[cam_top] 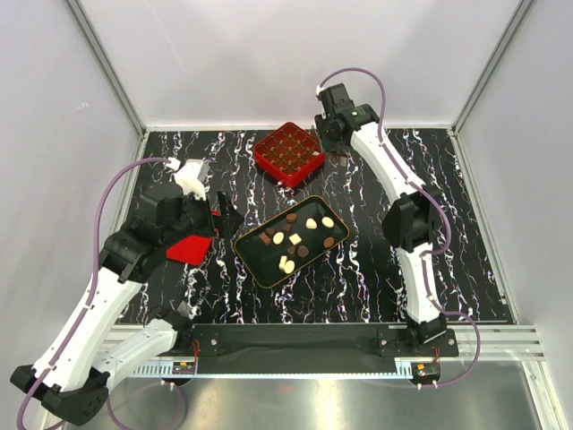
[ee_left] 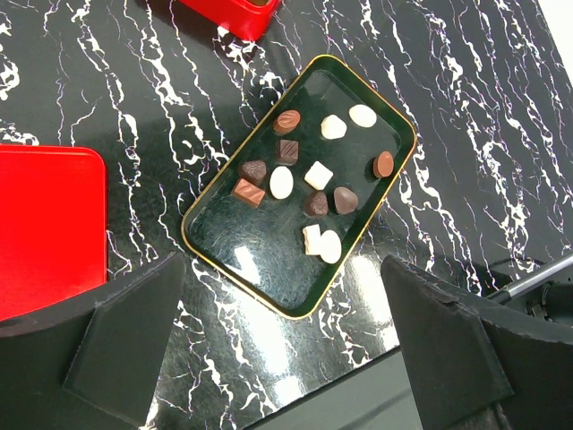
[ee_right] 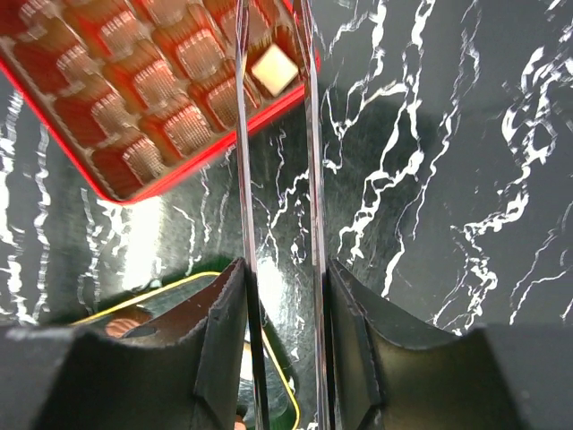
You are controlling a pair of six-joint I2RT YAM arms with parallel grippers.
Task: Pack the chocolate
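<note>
left claw (ee_left: 282, 269) spread full wide, empty, up over the table (cam_top: 403, 287) just left of the tray (cam_top: 255, 260) (red lid (ee_left: 45, 224) under it). chocolate (ee_left: 281, 182): dozen-odd dark and cream bits loose in the tray. one cream square (ee_right: 273, 70) sits in a corner cell of the box (cam_top: 288, 152) behind the tray. right claw (ee_right: 273, 107) behind-right of the tray, thin blades part open either side of that square, gaps showing, no grip.

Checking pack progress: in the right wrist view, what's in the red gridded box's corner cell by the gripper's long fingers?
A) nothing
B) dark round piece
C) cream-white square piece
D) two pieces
C: a cream-white square chocolate sits in that corner cell of the red gridded box; the other cells in view look empty.
</note>
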